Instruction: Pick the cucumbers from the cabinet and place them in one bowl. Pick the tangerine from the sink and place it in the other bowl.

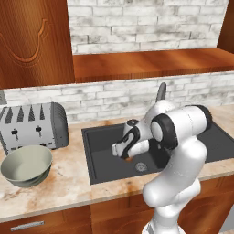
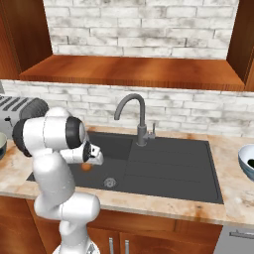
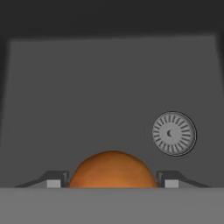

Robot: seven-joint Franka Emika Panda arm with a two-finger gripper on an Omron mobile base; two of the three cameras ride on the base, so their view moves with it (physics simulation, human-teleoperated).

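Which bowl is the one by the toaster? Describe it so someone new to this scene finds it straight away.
Start at the dark sink set in the counter and look to its left, where a silver toaster stands against the brick wall. Just in front of the toaster sits the grey-green bowl: deep, round, paler inside, and nothing in it.

tangerine (image 3: 113,169): round, bright orange, low in the sink basin, near the drain
sink (image 2: 168,163): dark charcoal, flat drainboard
grey-green bowl (image 1: 26,166): upright on the counter
blue bowl (image 2: 246,161): something dark inside
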